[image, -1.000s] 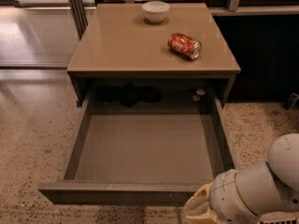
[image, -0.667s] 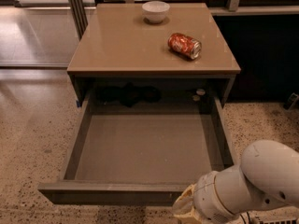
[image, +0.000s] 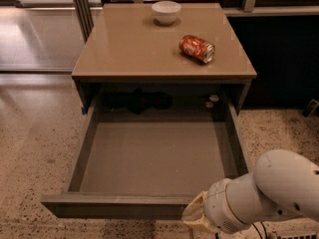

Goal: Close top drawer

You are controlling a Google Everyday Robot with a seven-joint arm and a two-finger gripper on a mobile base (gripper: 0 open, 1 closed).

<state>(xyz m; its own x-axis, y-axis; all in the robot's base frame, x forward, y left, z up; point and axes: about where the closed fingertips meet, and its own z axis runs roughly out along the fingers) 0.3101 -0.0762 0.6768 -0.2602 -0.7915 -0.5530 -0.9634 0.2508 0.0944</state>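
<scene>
The top drawer (image: 149,158) of the tan-topped cabinet (image: 149,49) is pulled far out towards me. Its grey inside holds a dark thing and something small and pale at the back. Its flat front (image: 114,205) runs across the bottom of the view. My white arm (image: 269,193) comes in from the lower right. My gripper (image: 197,218) is at the drawer front's right part, at its outer face. Its cream fingers show. The lower drawers are hidden under the open one.
A white bowl (image: 166,11) stands at the back of the cabinet top. A red can (image: 197,49) lies on its side at the right. Speckled floor (image: 30,148) lies to the left and right. Dark furniture (image: 284,59) stands to the right.
My arm and gripper have moved left along the drawer front, from its right corner towards its middle. The drawer stays pulled out as before.
</scene>
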